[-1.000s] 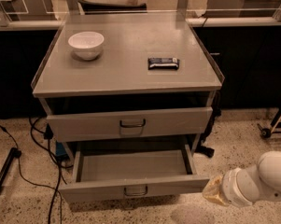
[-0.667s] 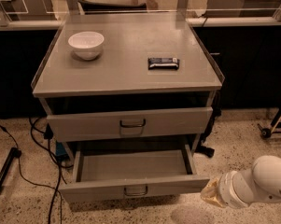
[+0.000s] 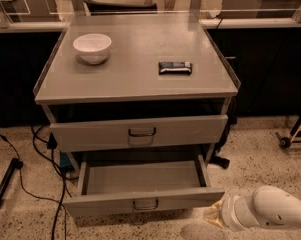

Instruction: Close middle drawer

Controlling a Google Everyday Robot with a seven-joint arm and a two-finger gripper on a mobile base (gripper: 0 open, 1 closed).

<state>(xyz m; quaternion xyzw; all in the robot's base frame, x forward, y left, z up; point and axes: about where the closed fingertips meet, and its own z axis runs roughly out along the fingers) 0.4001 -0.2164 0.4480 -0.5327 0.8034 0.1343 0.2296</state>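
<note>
The middle drawer [image 3: 140, 200] is a grey shallow tray pulled far out at the bottom of the cabinet. It has a low front panel and a small metal handle [image 3: 145, 204], and its inside looks empty. My white arm [image 3: 270, 209] comes in from the lower right. The gripper [image 3: 213, 215] is at its yellowish end, just right of the drawer's front right corner and close to the floor. I cannot tell whether it touches the panel.
Above it, a taller grey drawer front [image 3: 140, 132] stands slightly out. On the cabinet top [image 3: 135, 81] sit a white bowl [image 3: 92, 47] and a dark wrapped bar [image 3: 175, 67]. Cables [image 3: 40, 154] trail on the speckled floor at the left. A wheeled stand [image 3: 292, 134] is at the right.
My arm has moved a little left and down, bringing the gripper closer to the drawer's front right corner. The drawer has not moved.
</note>
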